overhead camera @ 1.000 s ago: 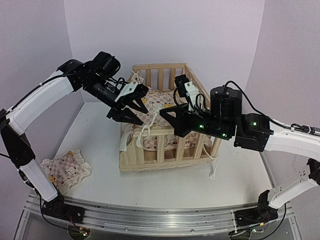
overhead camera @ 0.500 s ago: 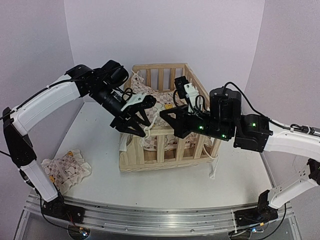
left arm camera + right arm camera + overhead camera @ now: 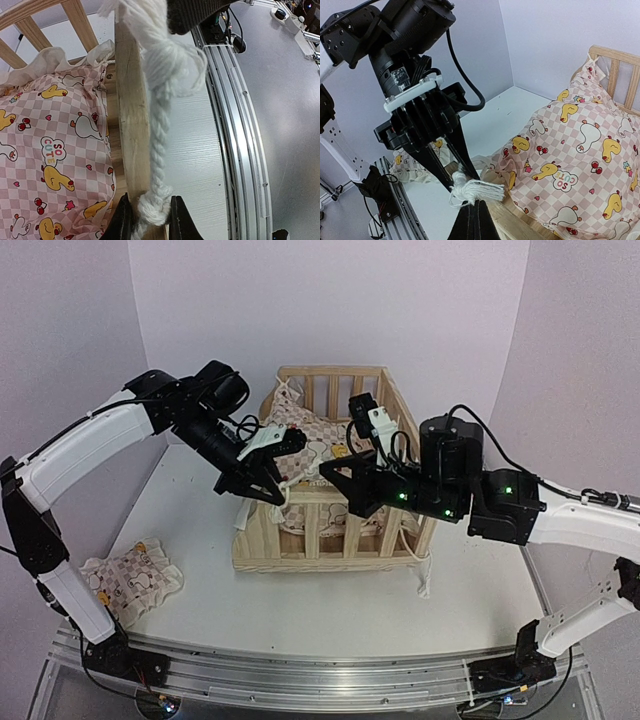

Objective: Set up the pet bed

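I am looking at the pet bed sitting mid-counter, its cushion lying inside the pine frame. I am judging the frame light and stiff and the cushion soft and floppy, so the braided tie string is the sensible handle, though thin and likely to slip. My left pincer is pinching its knotted end beside the corner rail, while my right pincer, pressed together, is gripping the tasselled end. Both are crowding that corner. A small matching pillow is lying well apart to the left, and a loose string is trailing off the right corner.
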Available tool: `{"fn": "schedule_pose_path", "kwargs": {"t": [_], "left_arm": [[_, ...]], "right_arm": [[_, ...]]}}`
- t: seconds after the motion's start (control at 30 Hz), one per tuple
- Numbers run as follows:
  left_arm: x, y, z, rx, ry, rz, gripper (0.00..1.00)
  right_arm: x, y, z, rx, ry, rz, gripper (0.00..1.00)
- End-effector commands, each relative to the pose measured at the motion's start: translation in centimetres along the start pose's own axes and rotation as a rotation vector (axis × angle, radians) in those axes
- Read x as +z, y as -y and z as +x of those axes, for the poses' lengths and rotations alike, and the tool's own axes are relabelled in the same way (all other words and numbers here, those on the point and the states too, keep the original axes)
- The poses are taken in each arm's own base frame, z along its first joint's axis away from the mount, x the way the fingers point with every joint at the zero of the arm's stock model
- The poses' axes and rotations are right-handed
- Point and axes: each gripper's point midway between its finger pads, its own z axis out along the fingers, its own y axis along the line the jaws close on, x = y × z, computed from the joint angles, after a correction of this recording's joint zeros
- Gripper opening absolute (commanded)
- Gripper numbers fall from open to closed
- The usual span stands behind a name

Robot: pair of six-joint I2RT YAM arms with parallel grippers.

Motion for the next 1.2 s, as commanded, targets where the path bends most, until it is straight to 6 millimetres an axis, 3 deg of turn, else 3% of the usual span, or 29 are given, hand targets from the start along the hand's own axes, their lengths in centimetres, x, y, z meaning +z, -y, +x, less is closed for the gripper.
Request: {"fn": "schedule_pose_path", "kwargs": {"t": [0.0, 0.1, 0.27, 0.43, 0.67, 1.0, 1.17], "left_arm": [[-1.9, 2.7, -4.9, 0.181, 0.184, 0.068, 0.11], [-1.8, 2.5, -5.0, 0.184, 0.187, 0.059, 0.16], [-2.4, 1.7, -5.8, 0.21, 0.19, 0.018, 0.36], [-3.2, 1.2, -6.1, 0.243, 0.177, -0.018, 0.43], [-2.4, 1.5, -4.4, 0.203, 0.105, 0.018, 0.42], [-1.6, 0.3, -2.5, 0.176, 0.025, 0.004, 0.22], [-1.6, 0.1, -1.9, 0.183, -0.002, -0.008, 0.2]], "right_arm": [[-0.9, -0.1, -1.5, 0.014, 0.048, -0.008, 0.0], [-0.9, -0.1, -1.4, 0.017, 0.044, -0.01, 0.0], [-0.9, -0.2, -1.3, 0.022, 0.041, -0.014, 0.0], [-0.8, -0.2, -1.1, 0.025, 0.036, -0.017, 0.0], [-0.9, -0.3, -1.2, 0.024, 0.038, -0.021, 0.0], [-1.0, -0.2, -1.1, 0.029, 0.038, -0.02, 0.0], [-1.1, -0.2, -1.2, 0.029, 0.04, -0.022, 0.0]]}}
